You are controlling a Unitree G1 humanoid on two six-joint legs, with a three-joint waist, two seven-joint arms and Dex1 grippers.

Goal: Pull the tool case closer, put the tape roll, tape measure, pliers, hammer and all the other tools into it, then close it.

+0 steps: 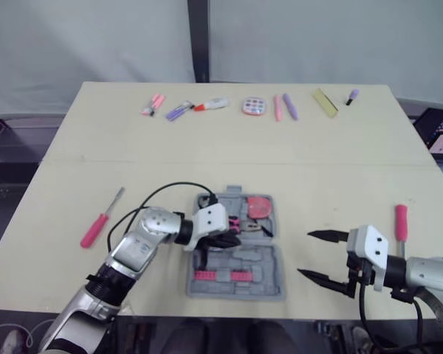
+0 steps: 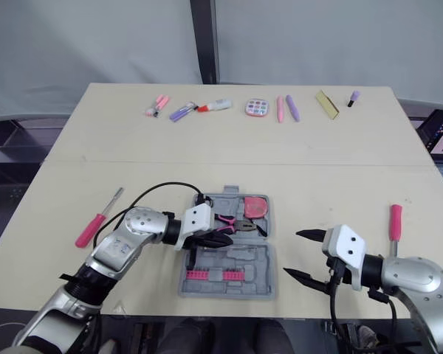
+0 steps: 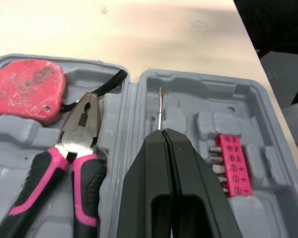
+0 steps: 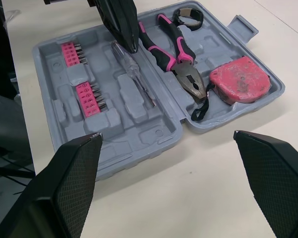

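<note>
Tool case (image 1: 275, 286) lies open and flat at the near middle of the table (image 1: 340, 184). Left gripper (image 3: 164, 135) is over it, fingers pressed together at the handle end of the small screwdriver (image 4: 139, 82). The shaft sticks out past the tips, and the tool lies along the half of the case with the pink bit holders (image 3: 233, 163). In the other half, just beside that gripper, are the pliers (image 3: 79, 134), the red tape measure (image 3: 25, 96) and the black tape roll (image 4: 198, 20). Right gripper (image 1: 306, 254) is off the case's right edge above bare table, fingers spread wide, holding nothing. Outside the case: a pink screwdriver (image 1: 96, 228) on the table well to its left, and a pink-handled tool (image 1: 401, 221) to the right, beyond the right gripper.
</note>
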